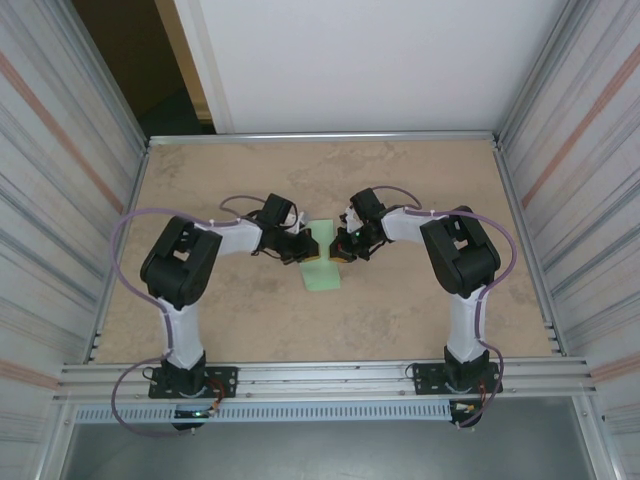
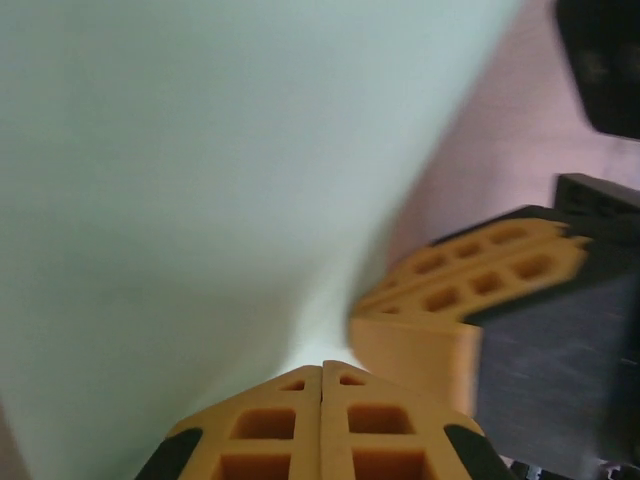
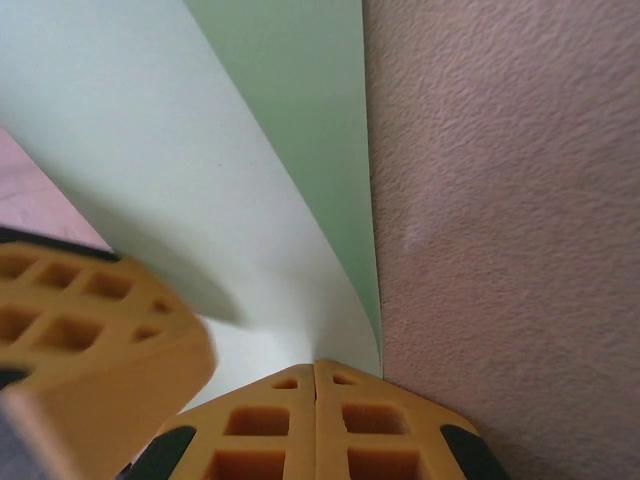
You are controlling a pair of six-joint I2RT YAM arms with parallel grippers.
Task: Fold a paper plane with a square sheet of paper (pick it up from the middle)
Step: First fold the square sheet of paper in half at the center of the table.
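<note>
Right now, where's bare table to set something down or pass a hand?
Free: the far strip of table along the back rail; the near patch between left arm base and right arm base. Crowded: centre, where left gripper and right gripper pinch the square sheet of paper.

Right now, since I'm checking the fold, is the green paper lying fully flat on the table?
No, the paper curls up off the table toward the shut right gripper.
</note>
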